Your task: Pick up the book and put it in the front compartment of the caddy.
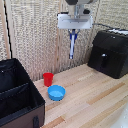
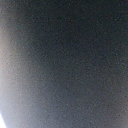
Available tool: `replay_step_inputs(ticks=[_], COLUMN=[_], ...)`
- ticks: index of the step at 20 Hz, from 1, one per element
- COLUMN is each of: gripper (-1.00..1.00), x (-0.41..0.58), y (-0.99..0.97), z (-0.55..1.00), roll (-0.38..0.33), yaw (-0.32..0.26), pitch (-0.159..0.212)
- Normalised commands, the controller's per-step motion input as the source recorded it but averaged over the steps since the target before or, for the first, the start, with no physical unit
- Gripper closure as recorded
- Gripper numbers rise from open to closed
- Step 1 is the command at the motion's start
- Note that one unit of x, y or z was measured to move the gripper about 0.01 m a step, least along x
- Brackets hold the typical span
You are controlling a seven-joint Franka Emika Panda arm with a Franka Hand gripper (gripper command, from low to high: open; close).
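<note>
A thin dark navy-blue book point(image 1: 72, 46) with a pale edge hangs upright, high above the wooden table. My gripper point(image 1: 73, 31) is shut on its upper end. The caddy point(image 1: 20, 112), a large black fabric box with inner dividers, stands at the exterior view's lower left, well below the book and off toward the exterior view's left. Two of its compartments show and look empty. A dark blurred surface, probably the book point(image 2: 70, 60), fills the wrist view, with a pale strip along one side.
A red cup point(image 1: 48, 79) and a blue bowl point(image 1: 56, 92) stand on the table point(image 1: 95, 95) between the caddy and the spot under the book. A black boxy machine point(image 1: 109, 52) sits at the exterior view's right. A woven screen forms the backdrop.
</note>
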Motion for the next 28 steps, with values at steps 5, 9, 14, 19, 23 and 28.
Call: replay_step_inputs(ticks=[5, 9, 14, 19, 23, 28], gripper=[1.00, 1.00, 1.00, 1.00, 1.00, 1.00], x=[-0.014, -0.005, -0.065, -0.185, -0.235, -0.264], y=[0.37, 0.51, 0.53, 0.50, 0.52, 0.59], z=[0.37, 0.19, 0.24, 0.39, 0.35, 0.27], roll=[0.000, 0.000, 0.040, 0.095, 0.082, 0.042], yaw=[-0.269, -0.219, -0.176, -0.136, -0.111, -0.100], pitch=[-0.026, 0.001, 0.000, 0.000, 0.000, 0.000])
